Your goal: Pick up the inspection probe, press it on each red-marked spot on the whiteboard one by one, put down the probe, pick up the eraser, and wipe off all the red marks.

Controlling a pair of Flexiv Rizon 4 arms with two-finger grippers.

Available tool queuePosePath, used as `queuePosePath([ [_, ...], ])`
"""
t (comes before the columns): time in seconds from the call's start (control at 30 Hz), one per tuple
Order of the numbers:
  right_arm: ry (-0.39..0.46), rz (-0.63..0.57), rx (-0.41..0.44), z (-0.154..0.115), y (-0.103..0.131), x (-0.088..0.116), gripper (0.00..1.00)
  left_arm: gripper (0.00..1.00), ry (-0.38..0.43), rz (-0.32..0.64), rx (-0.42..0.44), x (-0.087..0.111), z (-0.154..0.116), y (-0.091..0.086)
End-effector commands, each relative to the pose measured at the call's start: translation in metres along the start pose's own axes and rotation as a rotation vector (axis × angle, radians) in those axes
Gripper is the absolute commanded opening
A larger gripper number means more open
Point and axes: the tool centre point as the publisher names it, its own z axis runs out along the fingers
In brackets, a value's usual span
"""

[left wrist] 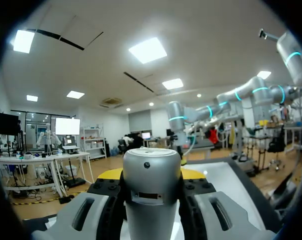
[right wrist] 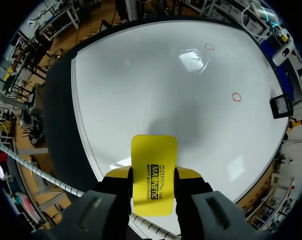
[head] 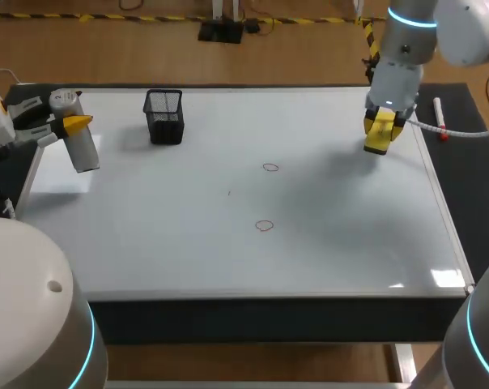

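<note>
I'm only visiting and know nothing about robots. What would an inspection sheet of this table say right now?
Surface: whiteboard lying flat, white, with two red marks on it.
Job's things: far red circle and near red circle, both near the middle and not yet wiped; probe tilted at the board's left edge; yellow eraser at the far right part.
Clutter: black mesh cup standing far left on the board; marker pen lying on the dark rim at the right.
Hands: left hand shut on the probe; right hand shut on the eraser.
Cables: white cable running from the right arm past the marker pen.
Surroundings: nothing seen reaching over the table.
</note>
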Motion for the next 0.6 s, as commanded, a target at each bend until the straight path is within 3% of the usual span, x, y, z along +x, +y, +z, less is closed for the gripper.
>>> queuePosePath([
  [0.03,0.003,-0.002,0.001,-0.001,-0.001,0.000,0.00,0.00,-0.001,0.000,0.000,0.000,0.000,-0.001],
  [0.13,0.003,-0.002,0.001,-0.001,-0.001,0.000,0.00,0.00,-0.001,0.000,0.000,0.000,0.000,-0.001],
  [0.6,0.003,-0.002,0.001,-0.001,-0.001,0.000,0.00,0.00,0.117,-0.020,0.010,0.033,0.063,0.001],
])
